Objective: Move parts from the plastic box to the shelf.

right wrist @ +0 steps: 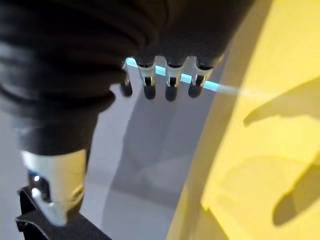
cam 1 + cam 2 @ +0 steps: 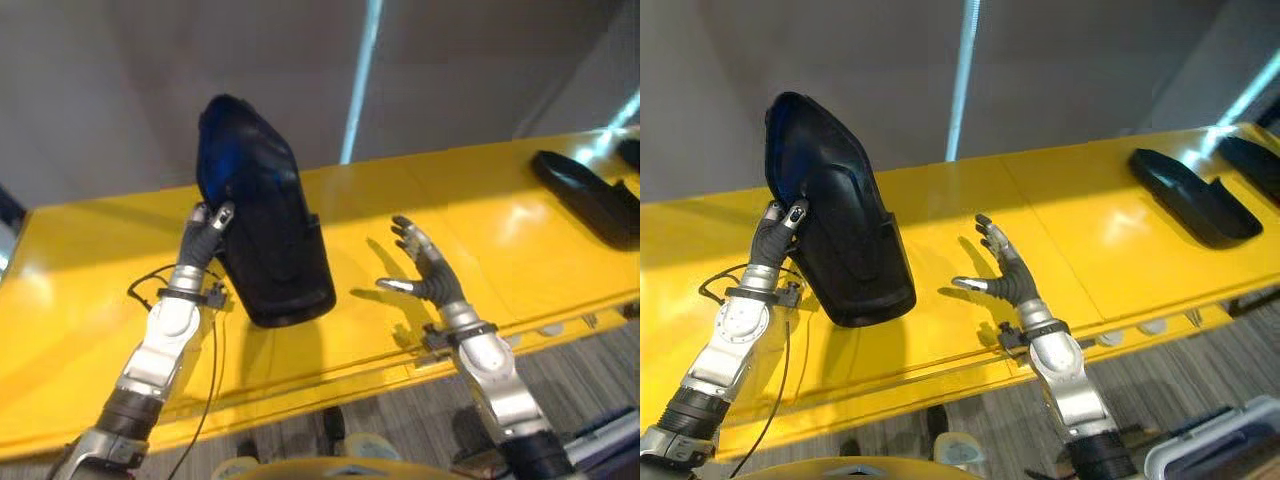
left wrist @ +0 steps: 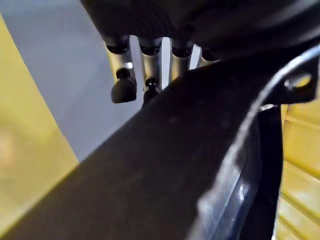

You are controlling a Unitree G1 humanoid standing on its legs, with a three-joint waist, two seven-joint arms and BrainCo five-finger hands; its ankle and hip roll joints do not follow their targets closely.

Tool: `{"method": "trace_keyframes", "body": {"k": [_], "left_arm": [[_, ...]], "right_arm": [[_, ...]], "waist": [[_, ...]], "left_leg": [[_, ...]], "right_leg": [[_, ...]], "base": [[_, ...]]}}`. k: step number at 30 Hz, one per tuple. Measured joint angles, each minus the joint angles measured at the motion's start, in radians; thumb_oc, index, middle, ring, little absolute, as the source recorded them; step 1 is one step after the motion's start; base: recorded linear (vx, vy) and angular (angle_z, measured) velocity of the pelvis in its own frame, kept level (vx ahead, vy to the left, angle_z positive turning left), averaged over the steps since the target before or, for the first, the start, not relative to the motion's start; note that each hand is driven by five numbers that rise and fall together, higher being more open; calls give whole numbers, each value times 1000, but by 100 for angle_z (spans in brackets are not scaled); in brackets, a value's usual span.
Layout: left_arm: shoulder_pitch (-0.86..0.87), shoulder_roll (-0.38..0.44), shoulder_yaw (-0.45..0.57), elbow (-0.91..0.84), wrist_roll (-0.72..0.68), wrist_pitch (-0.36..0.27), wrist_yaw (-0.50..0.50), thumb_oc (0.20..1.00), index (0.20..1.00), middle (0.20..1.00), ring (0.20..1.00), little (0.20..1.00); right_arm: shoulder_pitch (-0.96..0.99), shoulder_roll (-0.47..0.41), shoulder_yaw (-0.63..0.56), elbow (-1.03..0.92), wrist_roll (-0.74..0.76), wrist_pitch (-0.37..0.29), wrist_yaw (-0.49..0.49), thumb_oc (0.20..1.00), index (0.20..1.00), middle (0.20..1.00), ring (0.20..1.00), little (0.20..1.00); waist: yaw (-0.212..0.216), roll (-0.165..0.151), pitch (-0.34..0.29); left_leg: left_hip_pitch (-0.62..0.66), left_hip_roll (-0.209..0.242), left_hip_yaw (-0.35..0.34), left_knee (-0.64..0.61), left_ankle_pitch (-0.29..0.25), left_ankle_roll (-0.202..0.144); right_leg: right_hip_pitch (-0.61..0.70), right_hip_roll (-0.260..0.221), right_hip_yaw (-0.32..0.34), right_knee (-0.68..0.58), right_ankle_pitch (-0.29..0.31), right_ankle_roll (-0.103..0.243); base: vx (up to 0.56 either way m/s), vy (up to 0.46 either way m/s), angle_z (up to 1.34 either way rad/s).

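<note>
Your left hand [image 2: 780,228] grips a black moulded part [image 2: 835,235] by its edge, holding it upright in the air above the yellow shelf [image 2: 1110,240]; your right hand [image 2: 1005,270] hovers beside it, fingers spread and holding nothing. Let go now and the tall part will likely fall onto the shelf or off the front lip.

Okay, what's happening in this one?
The robot's left hand grips a large black moulded plastic part and holds it upright, with its lower end in the air above the yellow shelf surface. The right hand is open and holds nothing, its fingers spread above the shelf just right of the part. Two more black parts already lie on the shelf at the far right. The corner of a light plastic box shows on the floor by the robot's right side.
</note>
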State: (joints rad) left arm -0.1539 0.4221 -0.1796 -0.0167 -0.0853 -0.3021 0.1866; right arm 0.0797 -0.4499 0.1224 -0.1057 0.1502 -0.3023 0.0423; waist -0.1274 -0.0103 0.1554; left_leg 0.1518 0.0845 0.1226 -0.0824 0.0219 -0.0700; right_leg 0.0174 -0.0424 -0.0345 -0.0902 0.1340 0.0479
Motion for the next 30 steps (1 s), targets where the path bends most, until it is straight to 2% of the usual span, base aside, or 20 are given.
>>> {"method": "trace_keyframes", "body": {"k": [4, 9, 14, 16, 19, 24, 27, 30], "left_arm": [[0, -17, 0, -1, -5, 1, -14, 200, 200, 200, 200, 200], [0, -52, -1, -1, -22, 1, -28, 200, 200, 200, 200, 200], [-6, -64, 0, 12, -24, 8, -37, 200, 200, 200, 200, 200], [-21, -71, -1, 58, -32, 17, -35, 200, 200, 200, 200, 200], [-58, -73, -12, 138, -35, 42, -17, 200, 200, 200, 200, 200], [-225, -66, -33, 318, -50, 88, 9, 200, 200, 200, 200, 200], [-315, -65, -67, 393, -51, 115, 28, 200, 200, 200, 200, 200], [-395, -64, -105, 438, -45, 132, 31, 200, 200, 200, 200, 200]], "right_arm": [[58, 6, -70, -1, 0, 1, -7, 1000, 1000, 1000, 1000, 1000], [66, -13, -135, -1, -1, 0, -46, 1000, 1000, 1000, 1000, 1000], [118, -10, -238, -5, -40, -1, -81, 1000, 1000, 1000, 1000, 1000], [123, -10, -245, -4, -40, -1, -89, 1000, 1000, 1000, 1000, 1000], [127, -8, -244, -4, -40, -1, -90, 1000, 1000, 1000, 1000, 1000], [143, 4, -206, -5, -38, 0, -85, 1000, 1000, 1000, 1000, 1000], [167, 7, -154, -5, -30, 3, -66, 1000, 1000, 1000, 1000, 1000], [179, 6, -119, -5, -25, 4, -62, 1000, 1000, 1000, 1000, 1000]], "waist": [[-36, 40, -21], [-41, 76, -43], [-52, 78, -47], [-57, 78, -52], [-87, 69, -59], [-125, 41, -72], [-154, 40, -71], [-155, 43, -69]], "left_leg": [[10, -3, 16, 0, -10, 5], [20, 4, 22, -3, -12, 4], [25, 8, 27, -6, -27, -5], [21, 8, 34, -6, -27, -5], [14, 7, 46, -6, -25, -6], [-30, -2, 102, -6, -12, 7], [-49, -5, 109, -6, -12, 7], [-80, -7, 112, -6, -5, 0]], "right_leg": [[-2, -1, 9, 0, 7, 10], [4, 8, 19, 0, 5, 10], [1, 13, 26, 0, -1, 1], [-7, 13, 28, 0, -1, 1], [-23, 14, 37, 0, 0, 2], [-93, 11, 78, 0, 19, 13], [-115, 8, 80, 0, 27, 13], [-151, 7, 79, 0, 50, 11]], "base": [[41, -22, -11], [21, 16, -7], [6, 12, -3], [3, 17, -14], [-2, 11, -20], [-37, 19, -32], [-52, 10, -10], [-85, -2, -5]]}}
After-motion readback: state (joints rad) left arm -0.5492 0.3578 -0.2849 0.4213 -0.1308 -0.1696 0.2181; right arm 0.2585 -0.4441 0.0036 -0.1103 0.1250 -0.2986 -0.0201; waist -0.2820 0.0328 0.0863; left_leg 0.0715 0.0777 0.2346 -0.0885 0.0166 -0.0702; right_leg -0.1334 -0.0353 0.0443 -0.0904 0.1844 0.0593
